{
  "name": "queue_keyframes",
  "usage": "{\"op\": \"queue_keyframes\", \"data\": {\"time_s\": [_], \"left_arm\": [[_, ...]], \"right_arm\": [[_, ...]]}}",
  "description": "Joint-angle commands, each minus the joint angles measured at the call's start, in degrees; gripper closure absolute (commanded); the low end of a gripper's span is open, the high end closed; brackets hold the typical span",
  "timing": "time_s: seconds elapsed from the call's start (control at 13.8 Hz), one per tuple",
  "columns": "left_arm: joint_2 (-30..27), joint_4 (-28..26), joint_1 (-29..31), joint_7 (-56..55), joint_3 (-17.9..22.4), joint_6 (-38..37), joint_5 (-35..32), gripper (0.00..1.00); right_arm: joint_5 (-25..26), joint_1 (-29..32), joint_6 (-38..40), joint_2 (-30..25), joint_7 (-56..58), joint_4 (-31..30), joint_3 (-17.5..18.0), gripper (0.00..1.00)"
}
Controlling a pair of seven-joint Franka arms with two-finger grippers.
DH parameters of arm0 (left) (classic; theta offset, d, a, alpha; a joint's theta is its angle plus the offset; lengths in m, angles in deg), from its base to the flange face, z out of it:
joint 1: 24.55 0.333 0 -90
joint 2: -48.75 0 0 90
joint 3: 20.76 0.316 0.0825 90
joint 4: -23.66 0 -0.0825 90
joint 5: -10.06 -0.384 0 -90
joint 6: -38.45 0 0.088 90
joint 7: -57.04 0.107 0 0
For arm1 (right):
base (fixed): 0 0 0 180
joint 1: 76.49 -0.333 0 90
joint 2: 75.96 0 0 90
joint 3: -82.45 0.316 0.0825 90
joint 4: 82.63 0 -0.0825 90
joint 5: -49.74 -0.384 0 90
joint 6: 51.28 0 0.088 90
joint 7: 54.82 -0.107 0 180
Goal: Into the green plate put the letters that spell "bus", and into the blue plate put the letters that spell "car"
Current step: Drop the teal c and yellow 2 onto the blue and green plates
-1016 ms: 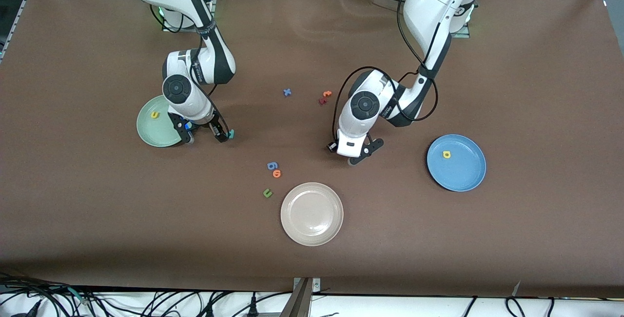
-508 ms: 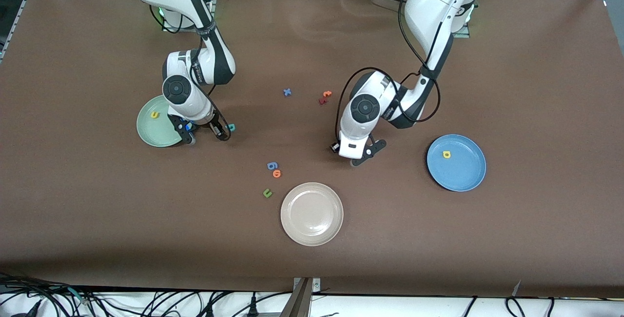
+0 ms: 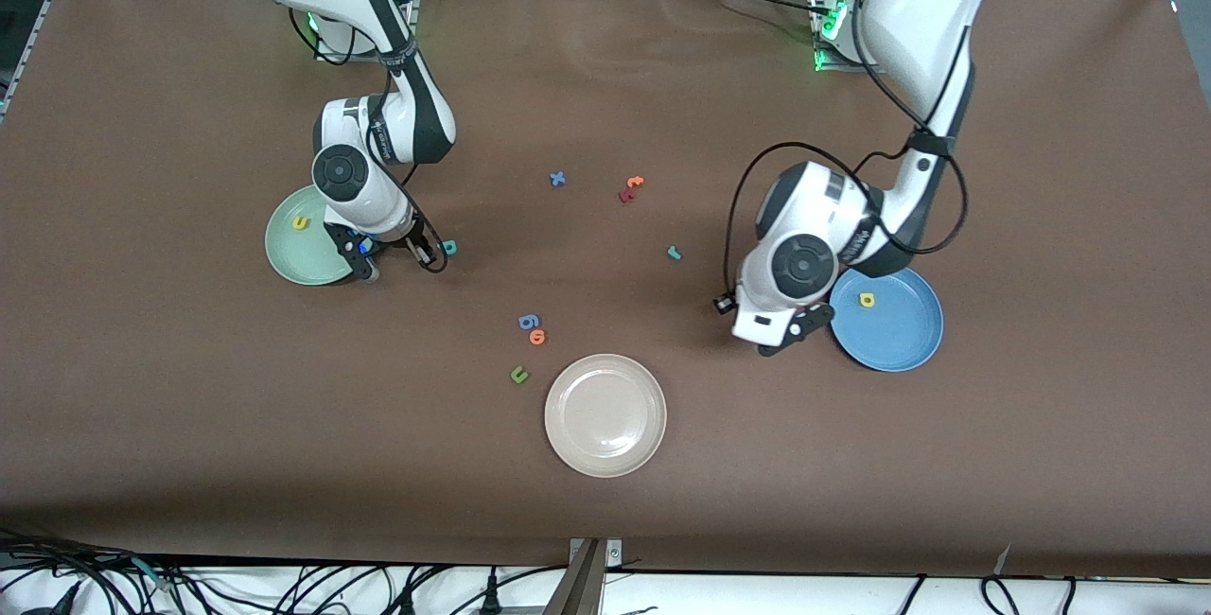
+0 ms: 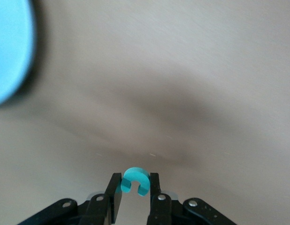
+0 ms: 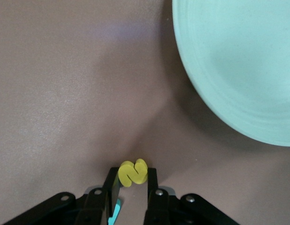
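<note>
Sitting between right fingers point(image 5: 152, 183): yellow "s" point(image 5: 133, 172)

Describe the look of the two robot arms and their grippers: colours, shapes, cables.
Both arms have glossy white rounded shells with dark grey joint bands and a round dark cap at the wrist. Black cables loop beside each forearm. The left gripper and right gripper are black with two slim fingers. Green lights glow at both bases.

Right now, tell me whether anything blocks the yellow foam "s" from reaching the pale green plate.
Nothing visible does. The right gripper is shut on the yellow foam "s" over bare brown table, right beside the rim of the round pale mint-green plate, with no letter between them.
</note>
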Motion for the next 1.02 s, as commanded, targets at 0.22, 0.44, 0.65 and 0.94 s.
{"op": "queue_keyframes", "data": {"time_s": [0.22, 0.44, 0.65, 0.94], "left_arm": [[-1.3, -0.7, 8.1, 9.9, -0.4, -3.5, -4.7, 0.82], [-1.3, -0.7, 12.5, 14.9, -0.3, -3.6, -5.2, 0.84], [-0.4, -0.6, 15.1, 18.9, -0.3, -3.3, -7.1, 0.84], [1.1, -0.4, 17.6, 23.7, -0.3, -3.0, -10.4, 0.01]], "right_arm": [[-1.4, 0.3, 3.0, -1.6, 2.4, 0.2, -0.1, 0.86], [-1.4, 0.2, 11.6, -5.6, 7.8, 2.1, -4.1, 0.86], [-1.1, 0.2, 20.5, -8.5, 16.5, 2.8, -10.2, 0.85], [-0.7, 0.2, 22.9, -7.9, 30.5, 2.2, -18.2, 0.83]]}}
